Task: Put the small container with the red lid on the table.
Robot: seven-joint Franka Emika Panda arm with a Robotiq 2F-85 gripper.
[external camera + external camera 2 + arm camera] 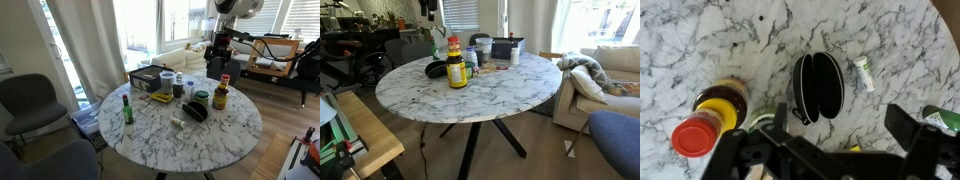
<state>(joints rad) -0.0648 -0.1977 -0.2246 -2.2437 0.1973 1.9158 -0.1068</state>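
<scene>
The gripper point(838, 115), jaws spread wide and empty, hovers above the marble table point(700, 40) over a black case point(818, 88), apparently opened ready for the small container with the red lid point(695, 137), which seems perched atop the yellow-lidded jar point(728, 96) nearby.

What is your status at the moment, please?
Gripper jaws open, empty, above the table. Small container with the red lid sits atop yellow-lidded jar, untouched. Black case alongside, not blocking.

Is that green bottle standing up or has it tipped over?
Standing up. In an exterior view the green bottle rests on its base on the marble table, neck pointing straight up.
</scene>
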